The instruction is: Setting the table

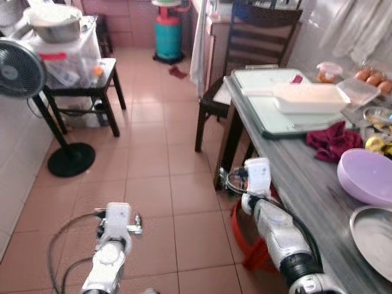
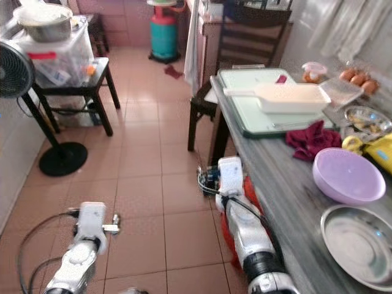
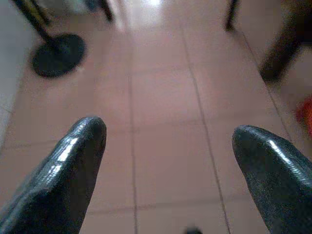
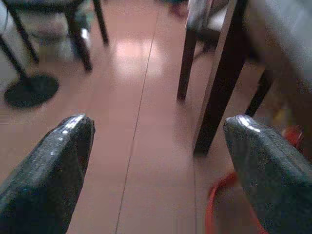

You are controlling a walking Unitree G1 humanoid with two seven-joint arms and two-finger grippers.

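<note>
A grey table (image 1: 306,177) runs along my right side. On it lie a purple bowl (image 1: 367,177), a round metal plate (image 1: 376,239), a maroon cloth (image 1: 334,139), a white oblong dish (image 1: 309,98) on a pale green board (image 1: 269,119), and eggs (image 1: 373,78) at the back. My right gripper (image 4: 158,134) is open and empty, held low beside the table's edge and pointing at a table leg (image 4: 219,83). My left gripper (image 3: 168,146) is open and empty too, over the tiled floor to the left of the table.
A dark wooden chair (image 1: 245,49) stands at the table's far end. A standing fan (image 1: 18,70) with a round black base (image 1: 70,159) and a small black table (image 1: 92,82) with a metal bowl (image 1: 55,23) stand at left. A red stool (image 1: 242,239) sits under the table.
</note>
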